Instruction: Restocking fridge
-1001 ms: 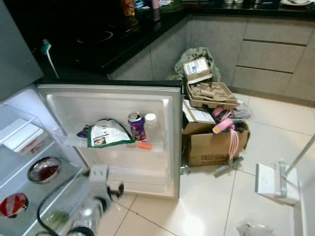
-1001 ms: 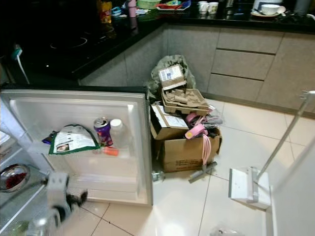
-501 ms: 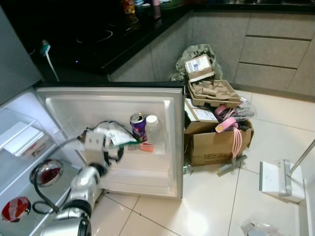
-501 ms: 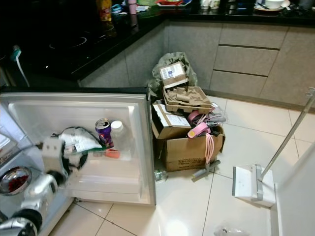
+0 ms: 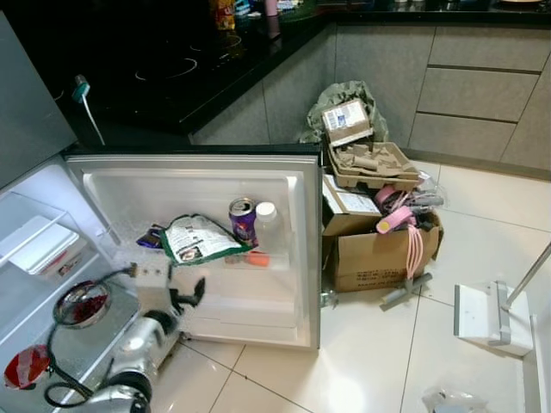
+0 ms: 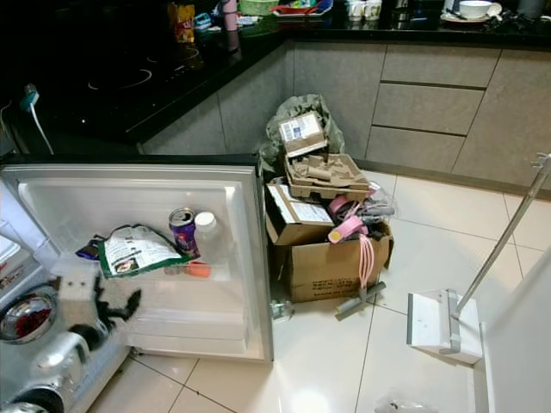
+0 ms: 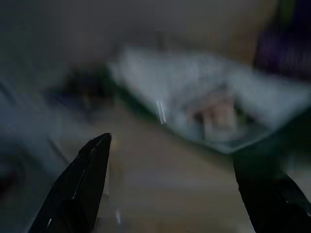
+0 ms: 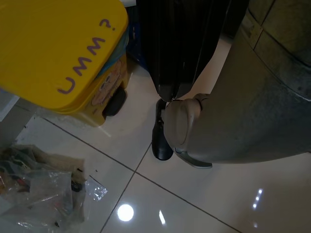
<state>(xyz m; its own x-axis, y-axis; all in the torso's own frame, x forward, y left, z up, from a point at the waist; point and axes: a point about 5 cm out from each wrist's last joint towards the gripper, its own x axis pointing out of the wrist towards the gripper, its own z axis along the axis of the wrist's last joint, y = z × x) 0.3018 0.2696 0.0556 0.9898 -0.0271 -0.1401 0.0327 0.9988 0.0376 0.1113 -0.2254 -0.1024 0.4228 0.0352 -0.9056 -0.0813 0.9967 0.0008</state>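
Observation:
The fridge door [image 5: 297, 284] stands wide open. On its shelf lie a green-and-white packet [image 5: 200, 239], a purple can [image 5: 242, 220], a white bottle [image 5: 266, 222] and a small orange item [image 5: 255, 258]. My left gripper [image 5: 185, 292] hangs just below and in front of the packet, open, with nothing between its fingers. In the blurred left wrist view the packet [image 7: 209, 111] lies ahead of the spread fingertips [image 7: 99, 145]. Inside the fridge at the left sit a bowl of red food [image 5: 79, 303] and a red-topped item [image 5: 26, 366].
A cardboard box [image 5: 370, 258] heaped with packaging and pink things stands right of the door. A white dustpan [image 5: 486, 318] with a long handle sits on the tiled floor. A dark counter [image 5: 172, 77] runs behind. The right wrist view shows a yellow bin [image 8: 63, 53].
Half a second ago my left gripper was up at the packet on the door shelf. It has since dropped below the shelf, and the packet lies flat there.

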